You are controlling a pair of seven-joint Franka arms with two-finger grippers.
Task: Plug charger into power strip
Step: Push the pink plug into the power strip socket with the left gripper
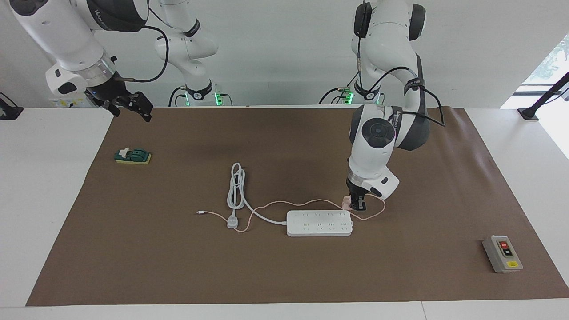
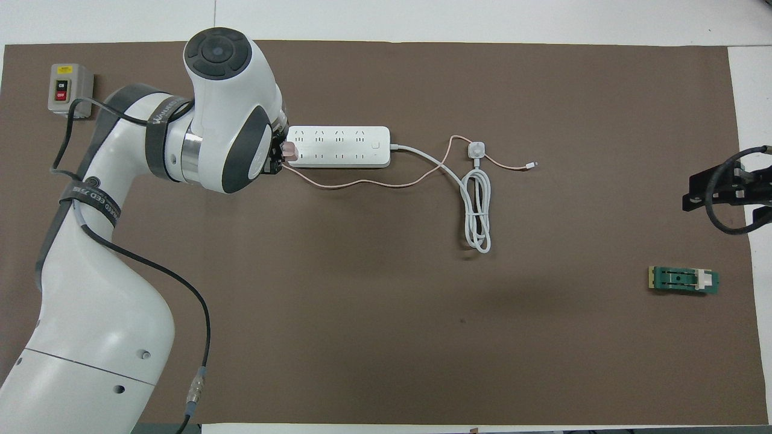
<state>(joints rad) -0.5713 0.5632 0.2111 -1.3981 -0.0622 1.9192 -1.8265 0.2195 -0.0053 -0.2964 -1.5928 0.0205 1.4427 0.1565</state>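
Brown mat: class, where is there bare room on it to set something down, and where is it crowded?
Bare: the stretch between the power strip and the grey switch box, and the patch between the green block and the coiled white cord. Crowded: around the strip, where the left gripper sits at the charger and its pink cable crosses the cord. The right gripper waits.

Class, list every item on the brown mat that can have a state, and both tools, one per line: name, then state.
charger: gripped by the left tool, beside the strip's end, not plugged in.
power strip: flat, sockets up, all empty.
white cord: coiled, its plug lying loose.
grey switch box: untouched.
green block: lying flat.
left tool: shut on charger.
right tool: open, raised, waiting.
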